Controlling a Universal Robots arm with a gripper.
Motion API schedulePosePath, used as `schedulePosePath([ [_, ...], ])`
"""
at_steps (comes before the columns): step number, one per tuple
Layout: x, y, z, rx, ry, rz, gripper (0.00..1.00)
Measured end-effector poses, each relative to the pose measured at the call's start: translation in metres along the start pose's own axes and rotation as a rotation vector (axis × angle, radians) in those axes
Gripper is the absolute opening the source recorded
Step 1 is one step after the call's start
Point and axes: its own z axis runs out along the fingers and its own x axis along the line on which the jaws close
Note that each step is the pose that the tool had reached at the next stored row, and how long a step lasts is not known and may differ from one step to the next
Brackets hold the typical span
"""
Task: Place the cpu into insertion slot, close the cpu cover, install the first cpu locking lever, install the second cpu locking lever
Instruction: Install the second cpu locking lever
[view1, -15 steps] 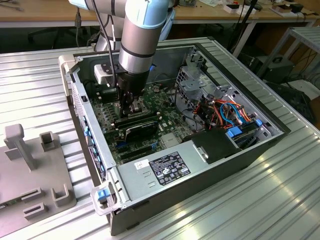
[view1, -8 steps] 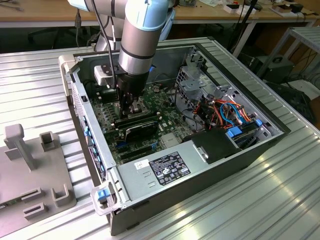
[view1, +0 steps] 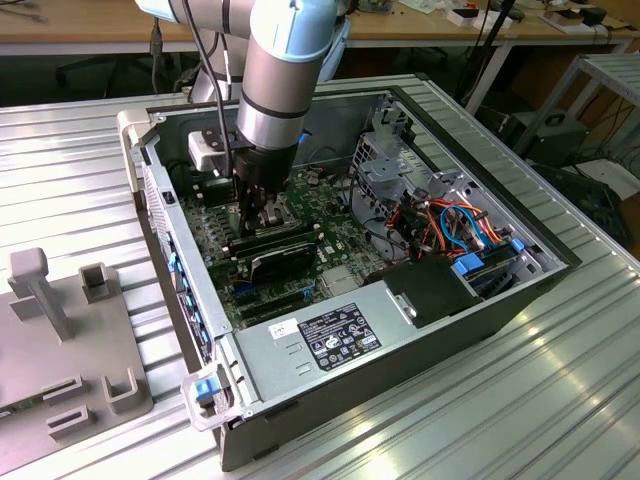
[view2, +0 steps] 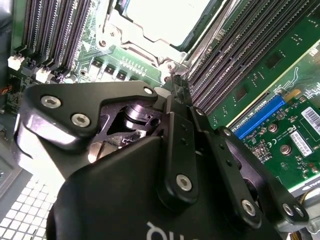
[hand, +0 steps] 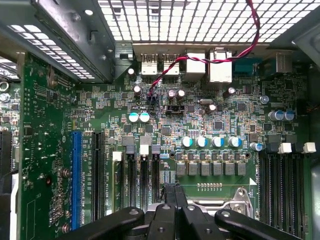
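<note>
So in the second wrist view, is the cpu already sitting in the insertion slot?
Yes: the cpu lies flat in the insertion slot, its pale metal top framed by the silvery rim, just beyond the pincer.

Claw (view1: 262, 215) low inside open case (view1: 520, 290), right over insertion slot (view2: 150, 45). Memory slots (view2: 230, 60) crowd both sides. Cable bundle (view1: 455, 225) and drive cage (view1: 385, 160) block exterior view's right. Room overhead open.
</note>
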Motion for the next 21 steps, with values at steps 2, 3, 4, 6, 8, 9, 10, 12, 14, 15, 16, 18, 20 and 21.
schedulePosePath([
  [2,-0.0005,0.0000,0.0001,0.0000,-0.0005,0.000,0.11],
  [3,-0.0007,0.0000,0.0002,0.0000,-0.0008,0.000,0.11],
  [4,-0.0010,0.0000,0.0002,0.0000,-0.0009,0.000,0.11],
  [6,-0.0016,0.0000,0.0003,-0.0001,-0.0011,0.000,0.11],
  [8,-0.0021,0.0000,0.0005,0.0000,-0.0012,0.000,0.11],
  [9,-0.0025,0.0000,0.0005,0.0000,-0.0012,0.000,0.11],
  [10,-0.0028,-0.0001,0.0008,0.0002,-0.0020,0.000,0.11],
  [12,-0.0035,0.0000,0.0007,-0.0001,-0.0013,0.000,0.11],
  [14,-0.0044,0.0000,0.0007,0.0000,-0.0012,0.000,0.11],
  [15,-0.0047,0.0000,0.0003,-0.0001,-0.0011,0.000,0.11],
  [16,-0.0049,0.0000,-0.0008,-0.0001,-0.0012,0.000,0.11],
  [18,-0.0051,0.0004,-0.0051,0.0000,-0.0014,0.000,0.11],
  [20,-0.0053,0.0009,-0.0114,-0.0002,-0.0012,0.000,0.11],
  [21,-0.0053,0.0011,-0.0144,-0.0001,-0.0010,0.000,0.11],
])
